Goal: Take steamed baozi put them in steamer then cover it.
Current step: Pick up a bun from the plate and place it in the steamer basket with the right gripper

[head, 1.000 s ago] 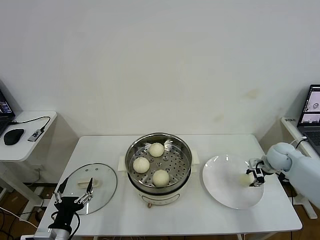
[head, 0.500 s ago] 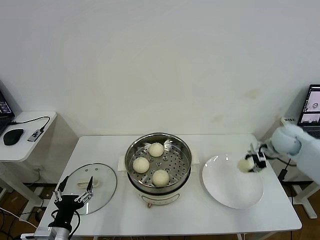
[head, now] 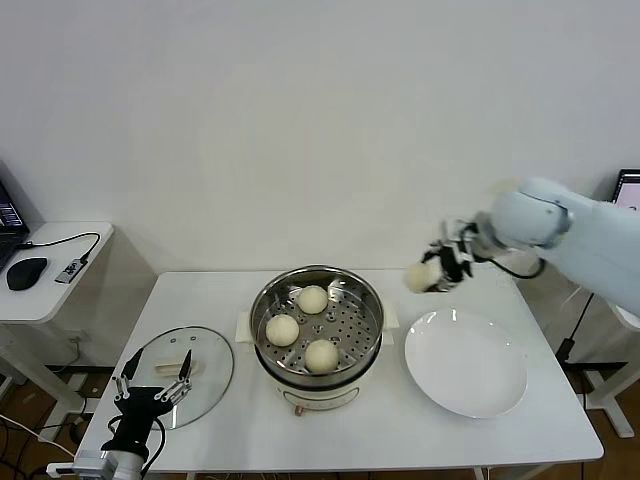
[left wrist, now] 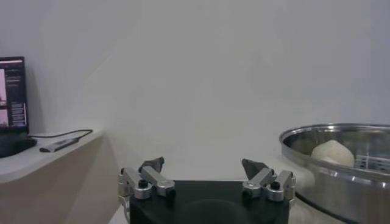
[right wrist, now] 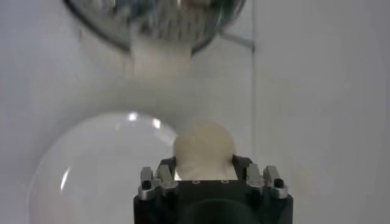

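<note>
The steamer (head: 355,372) stands mid-table with three steamed baozi (head: 313,298) on its perforated tray. A fourth baozi (head: 421,277) hangs in the air between the steamer and the white plate (head: 465,365), with my right gripper (head: 438,270) shut on it. The right wrist view shows that bun (right wrist: 204,146) pinched in the gripper (right wrist: 204,161), the plate (right wrist: 91,173) below and the steamer (right wrist: 152,18) beyond. The glass cover (head: 200,360) lies flat at the table's left. My left gripper (head: 155,392) hovers open over its near edge, empty (left wrist: 203,165).
The white plate holds nothing. A side desk (head: 60,290) with a mouse (head: 27,272) and cables stands at the far left, and a laptop (head: 628,205) at the far right. The steamer rim (left wrist: 335,137) with one bun (left wrist: 332,152) shows in the left wrist view.
My right gripper has risen off the plate with the baozi and swung left toward the steamer. The left gripper has barely moved.
</note>
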Tool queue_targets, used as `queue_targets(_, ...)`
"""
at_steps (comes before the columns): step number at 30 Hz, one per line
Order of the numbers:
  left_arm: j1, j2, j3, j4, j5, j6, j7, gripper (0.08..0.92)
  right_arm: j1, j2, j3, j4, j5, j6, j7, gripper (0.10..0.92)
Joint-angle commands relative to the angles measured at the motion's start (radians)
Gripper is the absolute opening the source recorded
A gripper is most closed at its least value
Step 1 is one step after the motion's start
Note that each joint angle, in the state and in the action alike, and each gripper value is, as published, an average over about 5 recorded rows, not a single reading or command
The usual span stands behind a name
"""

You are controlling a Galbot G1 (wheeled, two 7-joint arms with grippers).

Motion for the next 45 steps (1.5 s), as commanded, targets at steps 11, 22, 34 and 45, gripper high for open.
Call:
queue_targets(11, 0.004, -0.014, -0.022, -0.013, -0.006, 0.003, 0.0, 0.823, -0.045, 0.323, -0.14, -0.041, 0.211, -0.177, 0.178, 0.594)
queue_targets(22, 0.0, -0.015, -0.023, -0.01, -0.008, 0.003, 0.0, 0.823, -0.111, 0.352, -0.139, -0.106, 0.14, -0.176, 0.176, 0.593)
queue_targets(34, -0.005, -0.015, -0.018, 0.001, -0.01, 0.0, 0.0, 0.823, -0.158, 0.343, -0.115, -0.13, 0.1, -0.175, 0.191, 0.594)
queue_targets(45, -0.005, -0.016, -0.016, 0.001, -0.009, -0.002, -0.003, 0.823, -0.123, 0.271, -0.036, -0.057, 0.105, -0.174, 0.177, 0.772)
